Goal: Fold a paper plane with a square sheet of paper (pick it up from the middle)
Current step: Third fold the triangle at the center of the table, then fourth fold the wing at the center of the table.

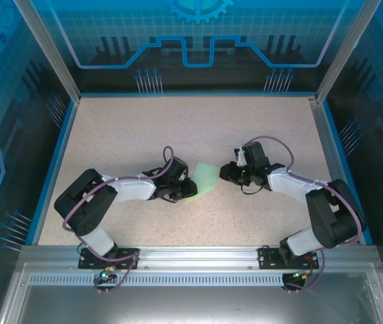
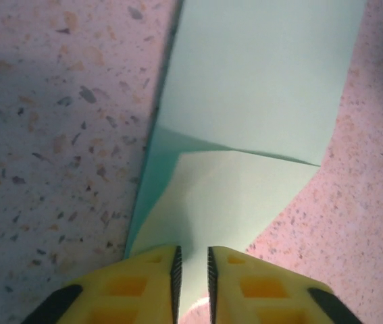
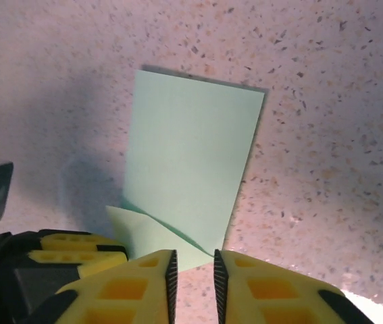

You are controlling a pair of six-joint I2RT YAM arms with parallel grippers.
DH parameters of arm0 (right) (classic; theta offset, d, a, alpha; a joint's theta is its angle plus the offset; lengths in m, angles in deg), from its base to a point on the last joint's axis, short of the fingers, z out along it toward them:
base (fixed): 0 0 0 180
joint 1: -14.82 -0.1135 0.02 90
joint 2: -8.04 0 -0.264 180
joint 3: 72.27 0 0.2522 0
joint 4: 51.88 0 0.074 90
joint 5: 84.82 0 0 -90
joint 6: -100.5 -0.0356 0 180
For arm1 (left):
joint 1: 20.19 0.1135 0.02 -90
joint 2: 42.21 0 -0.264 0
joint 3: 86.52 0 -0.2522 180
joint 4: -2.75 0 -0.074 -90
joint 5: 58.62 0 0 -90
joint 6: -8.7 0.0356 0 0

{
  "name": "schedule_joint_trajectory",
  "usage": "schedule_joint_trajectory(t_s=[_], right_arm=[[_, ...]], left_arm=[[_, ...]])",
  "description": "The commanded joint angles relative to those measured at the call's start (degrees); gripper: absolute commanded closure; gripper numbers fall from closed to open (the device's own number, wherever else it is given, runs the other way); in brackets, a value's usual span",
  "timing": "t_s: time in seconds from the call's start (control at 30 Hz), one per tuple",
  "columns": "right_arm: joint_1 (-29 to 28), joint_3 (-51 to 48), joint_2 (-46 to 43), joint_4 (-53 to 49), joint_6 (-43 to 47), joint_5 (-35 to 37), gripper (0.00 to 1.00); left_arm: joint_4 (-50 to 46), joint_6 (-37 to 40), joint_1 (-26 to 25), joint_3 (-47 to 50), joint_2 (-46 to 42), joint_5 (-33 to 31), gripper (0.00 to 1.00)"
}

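Note:
The square sheet of paper [image 1: 205,177] lies near the middle of the table, pale mint green and folded into a narrow rectangle [image 3: 191,155] with a triangular flap [image 3: 144,233] turned over at one end. My left gripper [image 1: 186,189] sits low at the paper's left end. In the left wrist view its jaws [image 2: 192,263] stand slightly open over the flap [image 2: 245,196], not pinching it. My right gripper [image 1: 226,172] is at the paper's right edge. Its jaws [image 3: 192,266] are slightly open, with bare table between them and the paper's corner just ahead. The left gripper's yellow fingers [image 3: 69,250] show beside the flap.
The speckled beige table [image 1: 198,128] is walled by blue panels at the back and sides. An aluminium rail [image 1: 198,256] runs along the near edge, where both arm bases are bolted. Both arms reach inward and nearly meet at the paper.

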Motion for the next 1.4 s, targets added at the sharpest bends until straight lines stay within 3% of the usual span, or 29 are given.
schedule_joint_trajectory(t_s=[0.0,0.2,0.4,1.1,1.37], right_arm=[[-0.3,-2.4,-0.1,0.1,-1.3,-3.9,0.68],[-2.0,-3.2,2.1,3.4,-6.5,-7.3,0.55],[-4.0,-0.3,7.0,4.6,-6.8,-7.7,0.54],[-5.0,-1.0,13.8,20.4,-8.1,-15.9,0.65],[-5.5,0.9,16.0,18.6,-3.5,-19.3,0.71]], left_arm=[[-0.9,1.0,-0.3,-1.0,-5.1,0.8,0.70],[-0.1,1.1,-0.3,0.4,-7.9,-0.9,0.64],[-0.5,1.0,-0.3,1.2,-8.3,-1.7,0.63],[-2.4,1.4,-0.3,2.2,-10.5,-3.5,0.63],[-3.0,1.3,-0.2,2.9,-11.5,-4.3,0.62]])
